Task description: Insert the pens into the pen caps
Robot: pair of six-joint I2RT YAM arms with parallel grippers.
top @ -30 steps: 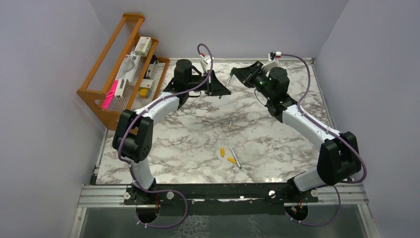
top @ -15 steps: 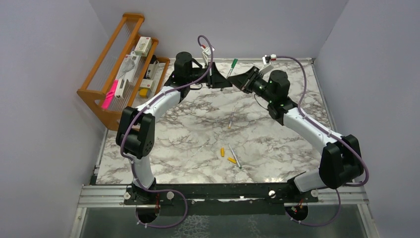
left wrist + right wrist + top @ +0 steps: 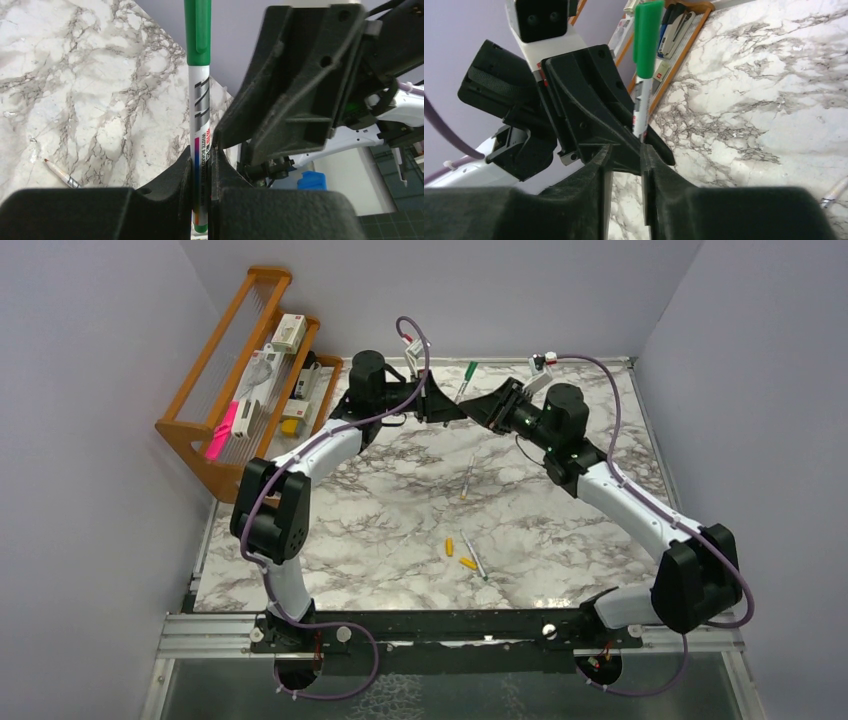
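"At the tabletop's (image 3: 380, 502) far edge, where's the pen (image 3: 199, 115)?"
"Upright, clamped in the left jaws, cap (image 3: 197, 30) on top. Right jaws' grip: unclear. I'd press straight along the shaft until the cap seats."

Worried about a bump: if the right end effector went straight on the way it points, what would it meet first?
Most likely the left end effector, close ahead and clamped on the green-capped pen; the gap between them is hard to judge.
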